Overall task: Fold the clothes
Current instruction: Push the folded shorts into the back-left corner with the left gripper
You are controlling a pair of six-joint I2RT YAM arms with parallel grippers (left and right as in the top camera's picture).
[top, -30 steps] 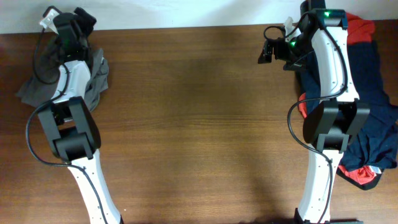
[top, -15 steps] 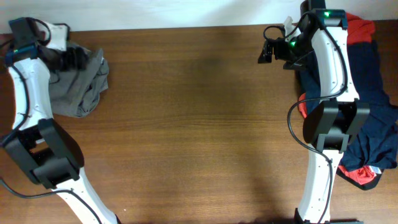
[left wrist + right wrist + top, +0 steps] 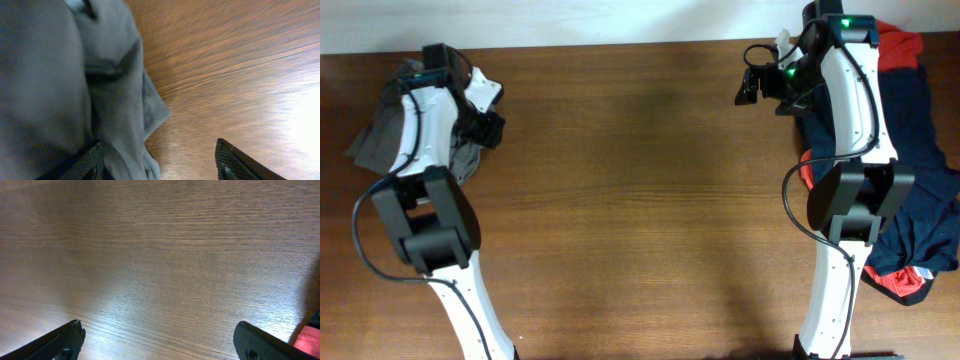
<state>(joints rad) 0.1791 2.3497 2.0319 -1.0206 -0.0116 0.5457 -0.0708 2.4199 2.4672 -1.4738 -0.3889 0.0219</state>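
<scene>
Grey shorts (image 3: 368, 138) lie crumpled at the far-left corner of the table (image 3: 640, 200), apparently touching one finger of the left pincer (image 3: 159, 162), its jaws partly open. The right pincer (image 3: 162, 341), open wide, hangs well apart.

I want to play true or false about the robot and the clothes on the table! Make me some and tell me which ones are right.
1. The grey shorts lie neatly folded in the middle of the table. False: they are crumpled up at the far left corner.
2. The navy and red garments are heaped on the table's right side. True.
3. The right gripper is holding a red garment. False: it is open over bare wood and holds nothing.
4. The left gripper is open at the edge of the grey shorts. True.
</scene>
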